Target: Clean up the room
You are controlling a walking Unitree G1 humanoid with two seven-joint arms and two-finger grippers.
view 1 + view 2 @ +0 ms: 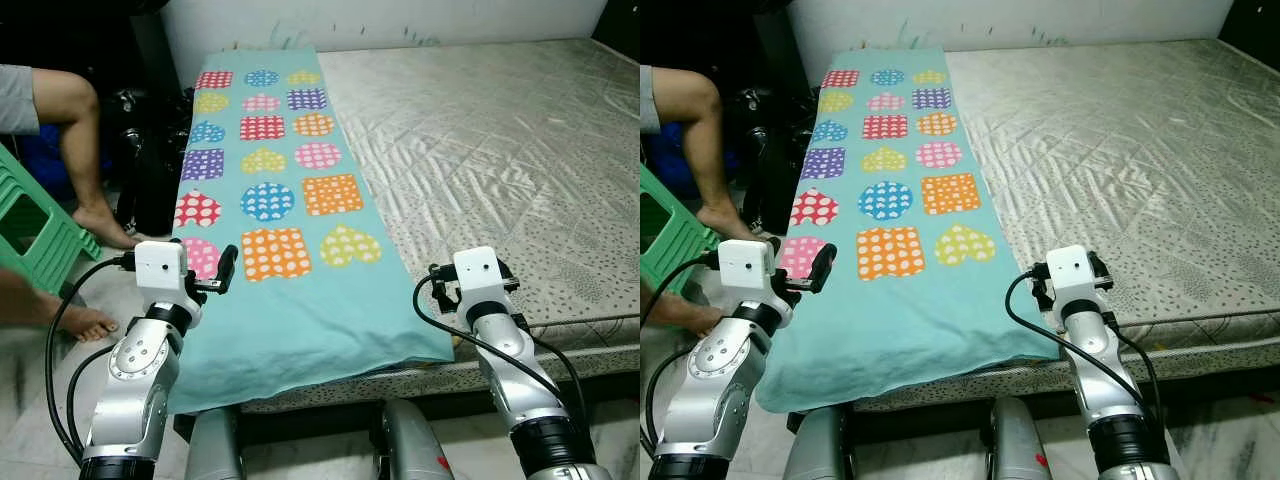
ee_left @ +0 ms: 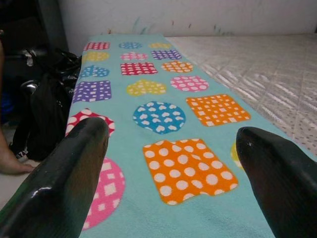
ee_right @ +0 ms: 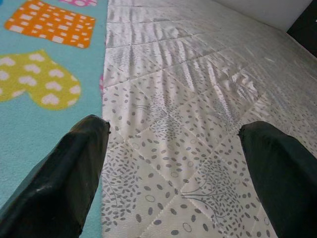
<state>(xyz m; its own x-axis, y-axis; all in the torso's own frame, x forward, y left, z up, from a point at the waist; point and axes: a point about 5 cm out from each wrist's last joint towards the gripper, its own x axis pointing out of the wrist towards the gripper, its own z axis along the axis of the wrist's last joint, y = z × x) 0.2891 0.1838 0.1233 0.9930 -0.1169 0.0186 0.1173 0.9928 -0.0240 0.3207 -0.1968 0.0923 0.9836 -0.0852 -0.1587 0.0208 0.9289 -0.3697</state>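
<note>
A turquoise blanket [image 1: 290,300] printed with dotted hearts, circles and squares lies flat along the left side of a quilted grey mattress [image 1: 500,150]. Its near end hangs a little over the bed's front edge. My left gripper [image 2: 171,130] is open low over the blanket's near left corner, above a pink circle and an orange patch, holding nothing. My right gripper [image 3: 173,128] is open just over the mattress beside the blanket's near right edge, also holding nothing.
A person sits at the left, bare legs [image 1: 85,150] and feet on the tiled floor, on a green plastic stool [image 1: 35,230]. Black bags [image 1: 150,170] stand between the person and the bed. A white wall [image 1: 400,20] runs behind the mattress.
</note>
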